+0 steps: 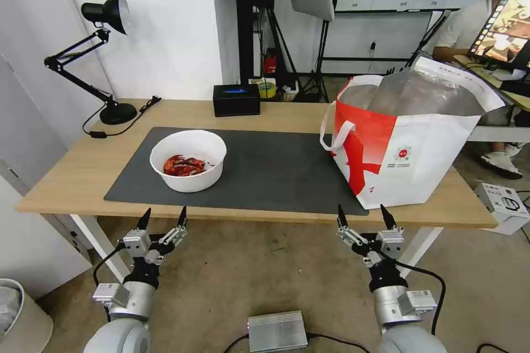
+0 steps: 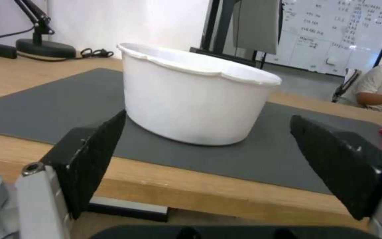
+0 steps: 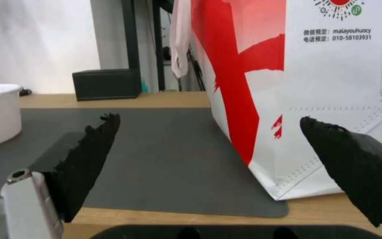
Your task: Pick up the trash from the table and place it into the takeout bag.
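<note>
Head view reveals red shells inside the white bowl (image 1: 188,160) — left wrist view presents its outer wall only. Bowl sits on the mat (image 1: 265,168), takeout bag (image 1: 411,140) at the worktop's (image 1: 72,176) right end. Left gripper (image 1: 163,218) and right gripper (image 1: 365,215) hang before the front edge — fingers spread wide, empty.

Left gripper (image 1: 163,218): two slim black pointed fingers on silver-grey blocks; black knuckle section behind; small grey box with white label clipped beside wrist; black cable looping along outer side; rounded grey forearm shell. Right gripper (image 1: 365,215): same build; black cable curving past labelled wrist box. Left wrist view: finger pads (image 2: 91,156) matt black, wedge-shaped; silver mount with hex screw. Right wrist view: pads (image 3: 89,159) ragged, chipped along edges.
</note>
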### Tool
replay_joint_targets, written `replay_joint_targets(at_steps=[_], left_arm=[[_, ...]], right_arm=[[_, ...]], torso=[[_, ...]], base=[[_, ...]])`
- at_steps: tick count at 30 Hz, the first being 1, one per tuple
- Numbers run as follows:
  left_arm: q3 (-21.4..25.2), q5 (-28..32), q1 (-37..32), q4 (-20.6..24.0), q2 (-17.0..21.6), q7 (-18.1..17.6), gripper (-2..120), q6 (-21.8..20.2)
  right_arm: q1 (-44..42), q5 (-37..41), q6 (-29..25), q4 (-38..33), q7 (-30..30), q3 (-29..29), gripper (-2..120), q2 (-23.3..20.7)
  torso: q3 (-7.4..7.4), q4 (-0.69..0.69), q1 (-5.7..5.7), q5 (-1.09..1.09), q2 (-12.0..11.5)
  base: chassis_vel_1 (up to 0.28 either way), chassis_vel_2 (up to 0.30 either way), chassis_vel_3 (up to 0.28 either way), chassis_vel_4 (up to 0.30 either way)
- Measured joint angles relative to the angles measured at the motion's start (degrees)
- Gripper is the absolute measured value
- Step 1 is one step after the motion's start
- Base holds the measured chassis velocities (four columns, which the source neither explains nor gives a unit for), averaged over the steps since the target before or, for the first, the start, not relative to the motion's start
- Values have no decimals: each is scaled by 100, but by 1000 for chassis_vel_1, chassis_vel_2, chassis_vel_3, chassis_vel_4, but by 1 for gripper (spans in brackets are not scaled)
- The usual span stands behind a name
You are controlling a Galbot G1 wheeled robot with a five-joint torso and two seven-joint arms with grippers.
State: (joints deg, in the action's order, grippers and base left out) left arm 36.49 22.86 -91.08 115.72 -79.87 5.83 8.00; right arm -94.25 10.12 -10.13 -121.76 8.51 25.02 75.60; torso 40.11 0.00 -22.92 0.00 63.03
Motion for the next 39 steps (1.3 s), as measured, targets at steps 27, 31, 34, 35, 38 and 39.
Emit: replay_joint_targets(at_steps=[27, 31, 34, 35, 38, 39], left_arm=[[14, 860, 1591, 389, 1487, -1472, 100, -1836], [-257, 1040, 2159, 23, 1986, -1691, 100, -2113], [-480, 1235, 2529, -193, 2263, -1816, 100, -2354], [-619, 1322, 2721, -306, 2403, -1845, 100, -2462], [-885, 1499, 3082, -508, 2644, -1910, 100, -2634], [-1022, 1605, 3281, -600, 2759, -1937, 100, -2785]], right_arm=[[10, -2, 3, 9, 1, 6, 100, -2], [12, -1, 3, 9, 0, 6, 100, -3], [13, 1, 2, 9, 0, 6, 100, -3], [12, 1, 2, 9, 0, 6, 100, -3], [12, 2, 1, 9, -1, 6, 100, -3], [12, 3, 1, 9, 0, 6, 100, -3]], torso=[[0, 1, 0, -2, 0], [0, -2, 0, -1, 0], [1, -1, 0, 0, -1], [0, 0, 0, -1, -1], [1, 1, 0, -1, -1], [1, 0, 0, 0, -1]], base=[[0, 0, 0, 0], [0, 0, 0, 0], [0, 0, 0, 0], [0, 0, 0, 0], [0, 0, 0, 0], [0, 0, 0, 0]])
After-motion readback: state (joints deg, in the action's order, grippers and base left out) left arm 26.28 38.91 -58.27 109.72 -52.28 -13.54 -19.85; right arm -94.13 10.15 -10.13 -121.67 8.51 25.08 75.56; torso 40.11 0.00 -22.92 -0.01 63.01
